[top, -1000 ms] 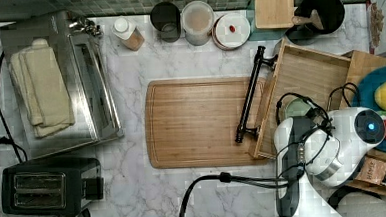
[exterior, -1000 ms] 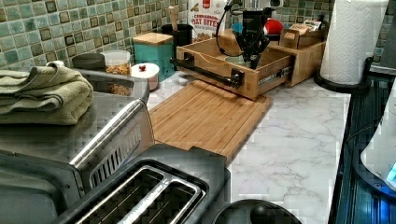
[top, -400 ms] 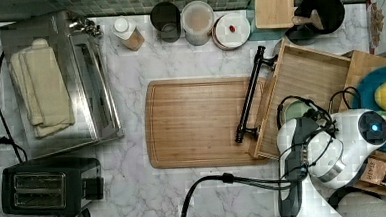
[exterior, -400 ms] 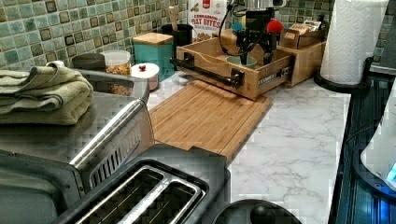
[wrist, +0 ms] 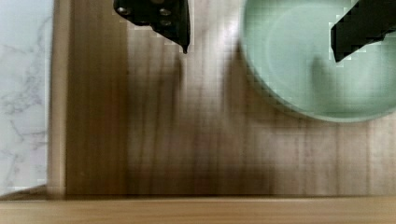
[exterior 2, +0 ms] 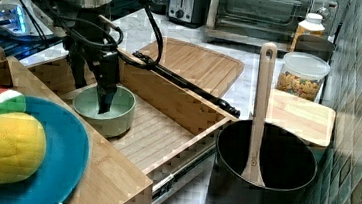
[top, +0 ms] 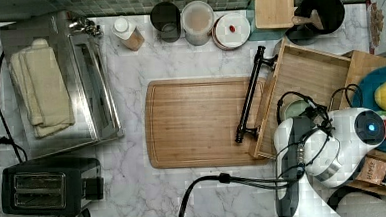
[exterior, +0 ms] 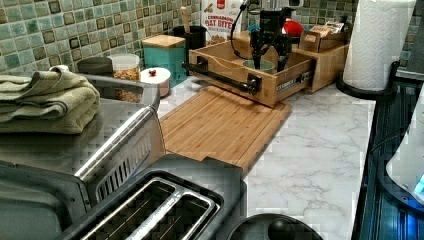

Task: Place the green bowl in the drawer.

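The drawer [exterior 2: 166, 130] stood pulled open over the marble counter [top: 205, 198], its long black bar handle [top: 250, 100] lying just over the edge of the wooden cutting board [top: 197, 123]. Inside it, on the slatted floor near the middle, toward the handle side, sat the green bowl [exterior 2: 117, 113], upright and resting flat as far as I could tell. To my eye the main part of the job was done: the bowl was in the drawer, and what remained was only for the arm to lift clear.

The Franka arm [top: 333, 146] reached in from the top view's lower right, wrist bent so the tool pointed straight down over the bowl. The gripper [exterior 2: 91, 91] was spread wide, straddling the bowl's rim: in the right view one finger [exterior 2: 105, 92] hung down inside the bowl, the other outside its wall. In the wrist view both dark fingertips [wrist: 163, 18] stood apart with clear wood and rim between them, pinching nothing. Whether the inner finger touched the bowl's bottom, I could not tell.
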